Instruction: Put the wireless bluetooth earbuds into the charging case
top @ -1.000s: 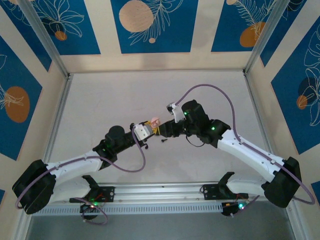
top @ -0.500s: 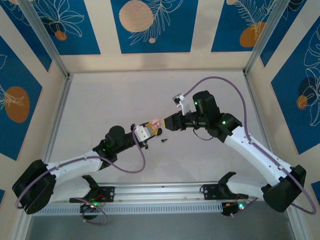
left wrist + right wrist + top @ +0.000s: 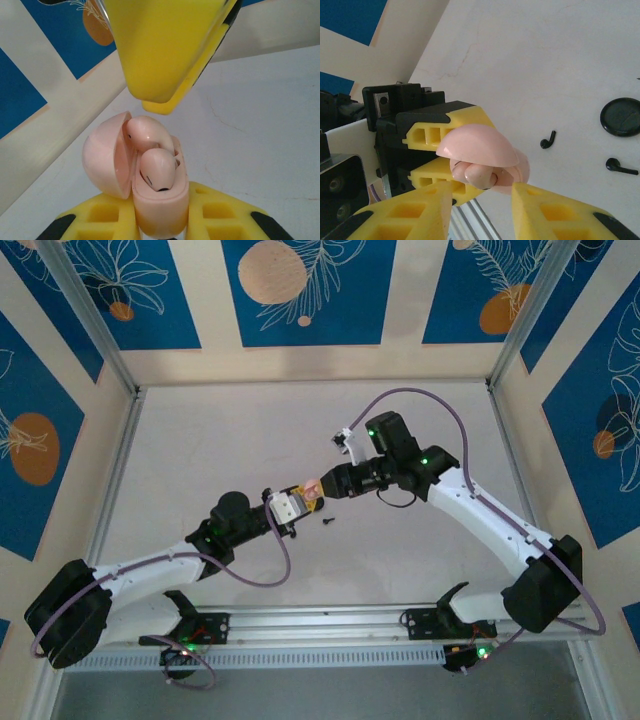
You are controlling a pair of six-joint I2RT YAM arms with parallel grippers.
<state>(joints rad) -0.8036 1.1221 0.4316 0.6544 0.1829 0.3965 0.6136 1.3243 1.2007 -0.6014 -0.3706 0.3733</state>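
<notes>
My left gripper (image 3: pixel 160 216) is shut on a pink charging case (image 3: pixel 161 202), holding it upright with its lid (image 3: pixel 104 156) swung open. Two pink earbuds (image 3: pixel 156 169) sit side by side in the case's wells. My right gripper (image 3: pixel 482 200) is open, its yellow fingers (image 3: pixel 415 215) on either side of the case's mouth (image 3: pixel 479 175) and just short of it. In the top view the two grippers meet at the case (image 3: pixel 312 486) mid-table. Two tiny black stubby earbud pieces (image 3: pixel 548 140) (image 3: pixel 621 167) lie on the table beyond the case.
A black round disc (image 3: pixel 621 116) lies on the white table near the black pieces. One small black piece (image 3: pixel 327 523) shows just in front of the grippers. An aluminium rail (image 3: pixel 330 620) runs along the near edge, and patterned walls enclose the table.
The right gripper pulled back to the right from the case, then came in close to it again. The left gripper has held the case still.
</notes>
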